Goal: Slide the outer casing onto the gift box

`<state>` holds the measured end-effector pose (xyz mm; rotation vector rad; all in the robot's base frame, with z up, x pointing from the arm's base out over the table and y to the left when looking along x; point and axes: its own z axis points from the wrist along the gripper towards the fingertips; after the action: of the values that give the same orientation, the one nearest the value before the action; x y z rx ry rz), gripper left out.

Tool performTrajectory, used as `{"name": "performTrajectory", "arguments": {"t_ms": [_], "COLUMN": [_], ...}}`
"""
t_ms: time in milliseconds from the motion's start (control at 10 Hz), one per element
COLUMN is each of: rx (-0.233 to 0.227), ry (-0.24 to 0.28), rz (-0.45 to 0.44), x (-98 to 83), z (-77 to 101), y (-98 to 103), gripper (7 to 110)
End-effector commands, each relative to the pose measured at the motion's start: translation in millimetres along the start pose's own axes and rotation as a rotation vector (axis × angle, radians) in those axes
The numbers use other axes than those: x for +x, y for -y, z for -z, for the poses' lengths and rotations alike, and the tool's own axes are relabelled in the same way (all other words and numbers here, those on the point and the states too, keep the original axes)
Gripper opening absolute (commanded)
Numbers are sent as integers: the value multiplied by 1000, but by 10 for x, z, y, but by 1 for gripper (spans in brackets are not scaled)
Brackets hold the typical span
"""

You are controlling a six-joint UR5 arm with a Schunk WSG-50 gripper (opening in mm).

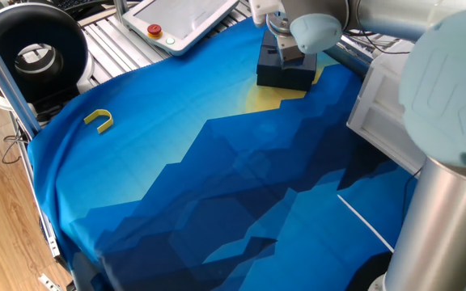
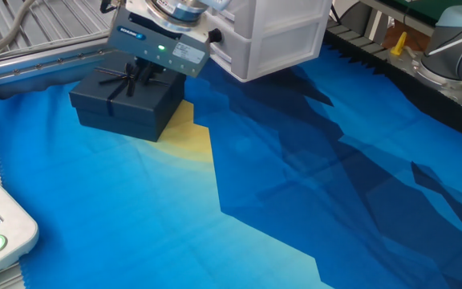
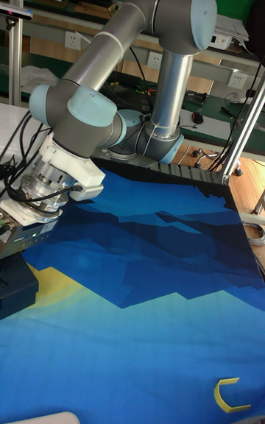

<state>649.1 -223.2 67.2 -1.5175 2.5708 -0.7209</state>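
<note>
The outer casing (image 2: 123, 100) is a dark navy square box with a thin ribbon cross and bow on top. It sits over the yellow patch of the blue cloth at the far end of the table (image 1: 284, 74), and shows at the left edge of the tall view (image 3: 15, 285). The gift box is partly hidden beneath it. My gripper (image 2: 140, 72) hangs straight over the casing's top, its dark fingertips at the bow (image 1: 286, 55). Dark fingers against the dark box keep me from telling whether they are open or shut.
A large white plastic bin (image 2: 279, 32) stands right beside the casing (image 1: 387, 105). A small yellow U-shaped piece (image 1: 98, 120) lies near the cloth's opposite edge (image 3: 230, 397). A white teach pendant (image 1: 180, 20) and metal rollers (image 2: 22, 32) border the cloth.
</note>
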Motion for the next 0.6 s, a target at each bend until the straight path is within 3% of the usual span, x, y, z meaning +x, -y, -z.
{"name": "performTrajectory", "arguments": {"t_ms": [0, 500], "rx": [-14, -41], "ry": [16, 24], "rz": [-13, -21], "x": [-13, -44], "z": [-34, -62], "y": [-19, -78], "gripper": [7, 7]}}
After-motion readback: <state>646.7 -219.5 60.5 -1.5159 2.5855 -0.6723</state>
